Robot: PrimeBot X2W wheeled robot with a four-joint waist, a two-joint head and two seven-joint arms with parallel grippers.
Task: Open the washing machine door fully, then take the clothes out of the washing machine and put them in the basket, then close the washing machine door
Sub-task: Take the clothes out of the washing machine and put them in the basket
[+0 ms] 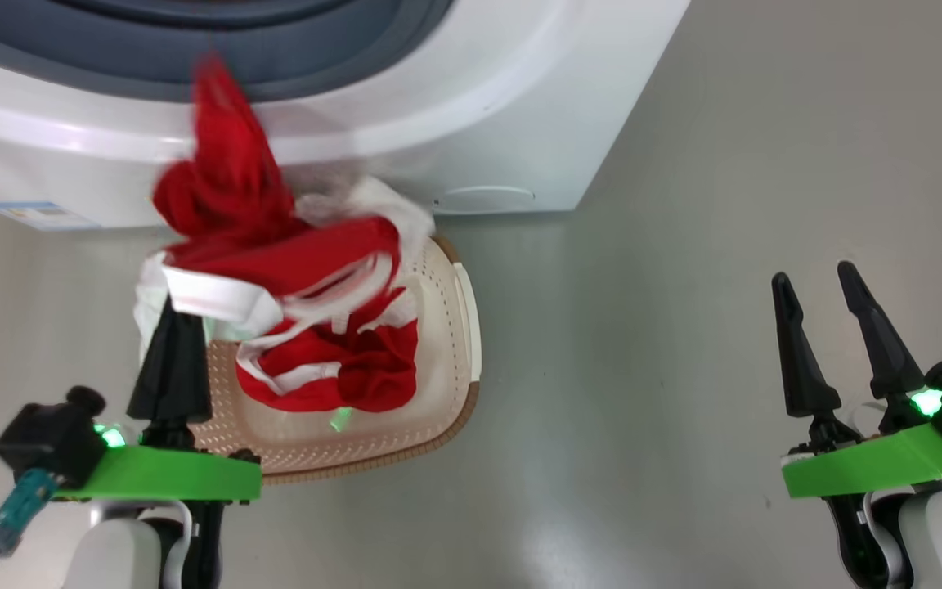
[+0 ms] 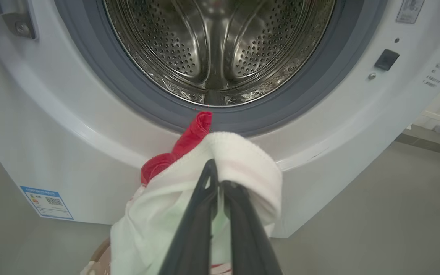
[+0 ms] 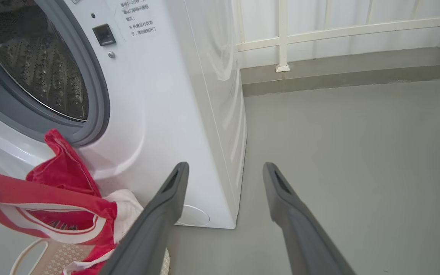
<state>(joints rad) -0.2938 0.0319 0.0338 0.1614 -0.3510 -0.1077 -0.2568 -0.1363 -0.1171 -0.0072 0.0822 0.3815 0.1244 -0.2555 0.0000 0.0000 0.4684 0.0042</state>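
Our left gripper pinches the clothes by a white band. They hang over the basket just to its right, seemingly partly inside. Our right gripper, spread wide, sits far right.

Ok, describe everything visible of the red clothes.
The bright red fabric clothes with white trim bands are a soft bunched bundle, blurred in the head view. The left gripper, shut, pinches a white band and holds them over the small cream perforated plastic basket, lower folds hanging into it. One red end rises before the big white washing machine's grey rubber gasket.
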